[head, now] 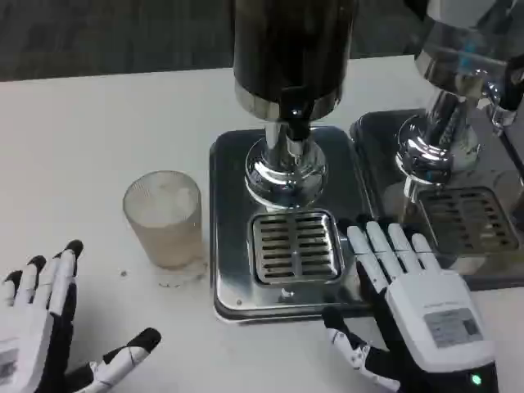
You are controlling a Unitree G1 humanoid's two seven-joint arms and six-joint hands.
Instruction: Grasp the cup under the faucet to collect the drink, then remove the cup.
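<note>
You had the cup (164,228) standing on the table (82,139), just ahead of your left hand (41,327) and left of the dispenser (291,98), not under its faucet (296,123); it looked frosted, its contents unclear. Your left hand held nothing, fingers spread wide, thumb reaching toward the cup, likely ready to grasp it. Your right hand (417,307) lay flat and empty, fingers extended onto the metal base (225,205) beside the drip grate (295,246), probably waiting.

Legible text: none – grey label on back of right hand (426,315) carries print too small and blurred to read – no brand, number or sign elsewhere
</note>
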